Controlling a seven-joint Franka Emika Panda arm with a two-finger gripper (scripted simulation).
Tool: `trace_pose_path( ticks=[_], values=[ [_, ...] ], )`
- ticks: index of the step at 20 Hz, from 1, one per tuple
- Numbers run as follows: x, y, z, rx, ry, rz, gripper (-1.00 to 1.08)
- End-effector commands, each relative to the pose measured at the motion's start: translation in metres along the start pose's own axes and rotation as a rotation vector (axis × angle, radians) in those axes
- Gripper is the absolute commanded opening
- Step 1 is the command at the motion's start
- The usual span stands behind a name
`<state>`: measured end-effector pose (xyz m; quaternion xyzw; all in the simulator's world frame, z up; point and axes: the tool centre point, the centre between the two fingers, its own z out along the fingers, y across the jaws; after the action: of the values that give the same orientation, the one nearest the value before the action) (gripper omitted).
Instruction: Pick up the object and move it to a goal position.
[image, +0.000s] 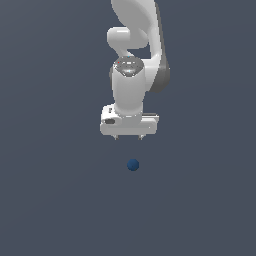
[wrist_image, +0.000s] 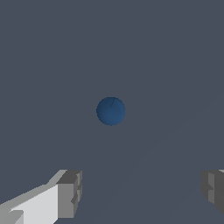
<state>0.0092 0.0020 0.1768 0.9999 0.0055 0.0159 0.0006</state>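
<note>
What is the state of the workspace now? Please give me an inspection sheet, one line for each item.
Surface: plain dark grey-blue floor, no marks seen.
Job's things: small dark blue sphere lies on the floor, apart from the gripper, untouched; also in the wrist view.
Clutter: nothing seen.
Grippers: white gripper points down, open, holding nothing; fingers stand wide apart, sphere not between them.
Cables: nothing seen.
Surroundings: only the white arm; no goal marker seen.
</note>
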Motion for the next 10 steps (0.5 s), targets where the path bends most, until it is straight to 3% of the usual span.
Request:
trace_pose_path(
  ticks=[1,10],
  values=[
    [0.000,0.000,0.000,0.000,0.000,0.000,1.00],
    [0.003,-0.030,-0.002,-0.010,0.013,-0.066,1.00]
  ],
)
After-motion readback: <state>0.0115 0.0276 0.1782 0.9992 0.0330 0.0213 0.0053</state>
